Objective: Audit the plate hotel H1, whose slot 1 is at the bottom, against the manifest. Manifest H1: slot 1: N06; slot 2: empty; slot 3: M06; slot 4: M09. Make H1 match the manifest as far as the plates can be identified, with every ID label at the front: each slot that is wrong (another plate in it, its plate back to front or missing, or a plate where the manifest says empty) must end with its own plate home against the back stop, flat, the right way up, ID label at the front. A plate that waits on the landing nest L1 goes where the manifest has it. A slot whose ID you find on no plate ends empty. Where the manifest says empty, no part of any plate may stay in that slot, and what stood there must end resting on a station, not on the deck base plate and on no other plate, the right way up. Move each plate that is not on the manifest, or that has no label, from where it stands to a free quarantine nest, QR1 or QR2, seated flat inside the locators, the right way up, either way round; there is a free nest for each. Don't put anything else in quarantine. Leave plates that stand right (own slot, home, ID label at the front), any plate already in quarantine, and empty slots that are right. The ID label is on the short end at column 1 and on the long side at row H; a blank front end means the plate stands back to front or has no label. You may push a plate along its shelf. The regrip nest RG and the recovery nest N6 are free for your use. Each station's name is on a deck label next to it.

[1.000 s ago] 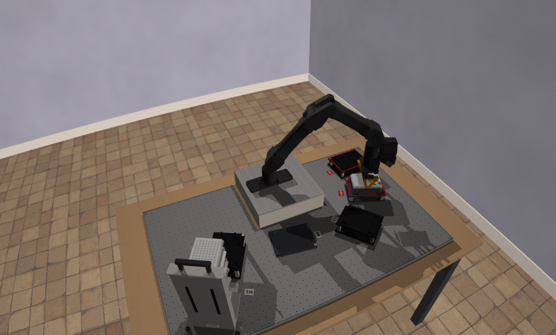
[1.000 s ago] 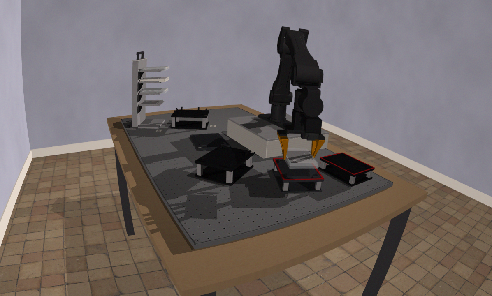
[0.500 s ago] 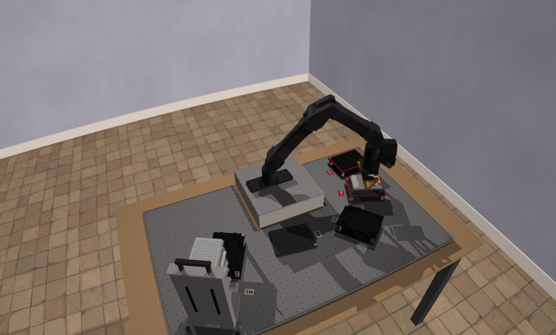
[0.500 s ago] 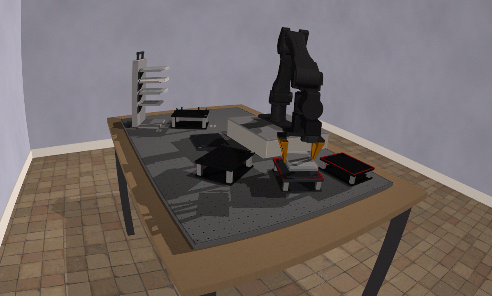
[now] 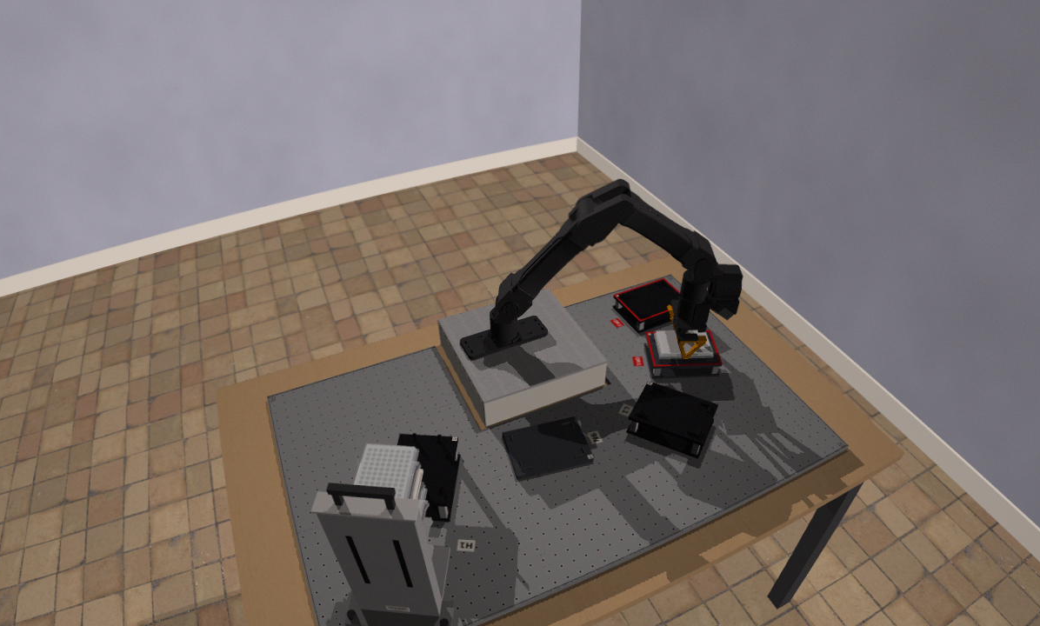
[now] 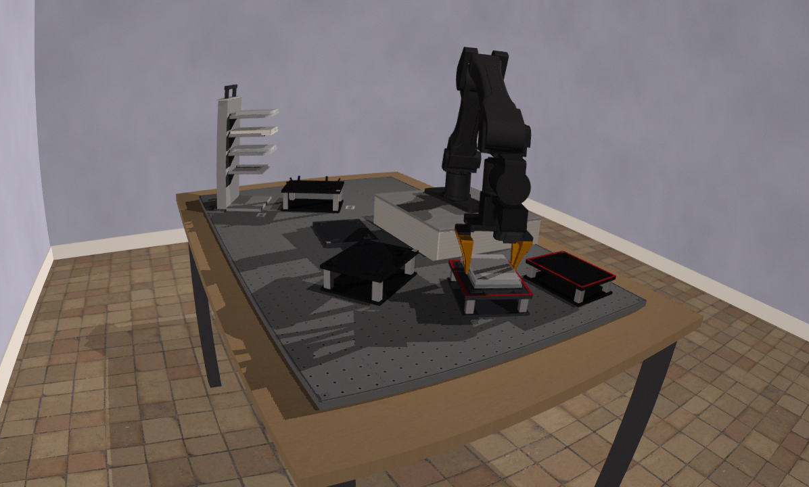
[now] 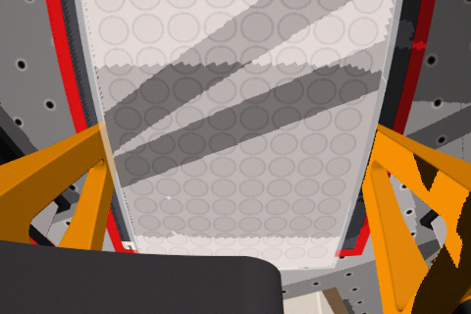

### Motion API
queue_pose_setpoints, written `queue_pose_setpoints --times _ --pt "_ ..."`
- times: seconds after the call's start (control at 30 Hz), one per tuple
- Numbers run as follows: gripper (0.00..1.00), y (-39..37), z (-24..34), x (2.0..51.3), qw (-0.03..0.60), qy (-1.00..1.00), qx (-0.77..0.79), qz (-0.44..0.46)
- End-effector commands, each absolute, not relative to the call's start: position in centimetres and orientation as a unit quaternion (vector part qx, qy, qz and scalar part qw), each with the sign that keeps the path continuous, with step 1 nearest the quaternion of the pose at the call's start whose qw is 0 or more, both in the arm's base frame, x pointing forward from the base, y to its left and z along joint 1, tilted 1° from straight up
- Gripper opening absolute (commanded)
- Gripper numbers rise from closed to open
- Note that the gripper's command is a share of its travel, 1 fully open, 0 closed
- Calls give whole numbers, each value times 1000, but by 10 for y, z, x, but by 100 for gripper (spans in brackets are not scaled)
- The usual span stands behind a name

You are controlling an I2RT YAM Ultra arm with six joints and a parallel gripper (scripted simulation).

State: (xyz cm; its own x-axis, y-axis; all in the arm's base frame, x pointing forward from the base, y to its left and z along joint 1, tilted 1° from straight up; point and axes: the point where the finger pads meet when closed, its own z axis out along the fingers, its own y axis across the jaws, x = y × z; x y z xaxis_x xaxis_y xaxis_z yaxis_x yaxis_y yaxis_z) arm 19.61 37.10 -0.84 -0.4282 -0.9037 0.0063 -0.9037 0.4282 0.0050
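Observation:
My gripper (image 5: 690,341) (image 6: 493,251) (image 7: 237,135) is shut on a white well plate (image 5: 677,347) (image 6: 496,273) (image 7: 238,92), its orange fingers on the two long sides. The plate sits low on a red-rimmed quarantine nest (image 5: 683,359) (image 6: 491,290), inside the red border, which shows on both sides in the wrist view. I see no label on the plate from here. The plate hotel H1 (image 5: 379,529) (image 6: 235,145) stands at the far end of the deck, with a white plate (image 5: 387,467) showing on its top shelf. Its front ends are not readable.
A second red-rimmed nest (image 5: 646,302) (image 6: 569,270) stands empty beside the first. A raised black nest (image 5: 671,417) (image 6: 368,266), a flat black pad (image 5: 547,447) and a black nest next to the hotel (image 5: 436,467) (image 6: 312,191) are empty. The arm's grey pedestal (image 5: 520,357) is close by.

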Motion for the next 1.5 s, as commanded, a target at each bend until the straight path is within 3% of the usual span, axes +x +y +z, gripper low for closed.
queue_pose_setpoints --times 0.0,0.2,0.23,0.7,1.47 --pt "86 381 5 199 -21 -845 534 -15" --pt "86 380 -5 198 -15 -845 534 -11" --pt "100 375 -12 196 -6 -846 534 -6" --pt "100 377 -6 199 -9 -845 534 -8" --pt "100 378 76 199 -21 -845 533 -15"
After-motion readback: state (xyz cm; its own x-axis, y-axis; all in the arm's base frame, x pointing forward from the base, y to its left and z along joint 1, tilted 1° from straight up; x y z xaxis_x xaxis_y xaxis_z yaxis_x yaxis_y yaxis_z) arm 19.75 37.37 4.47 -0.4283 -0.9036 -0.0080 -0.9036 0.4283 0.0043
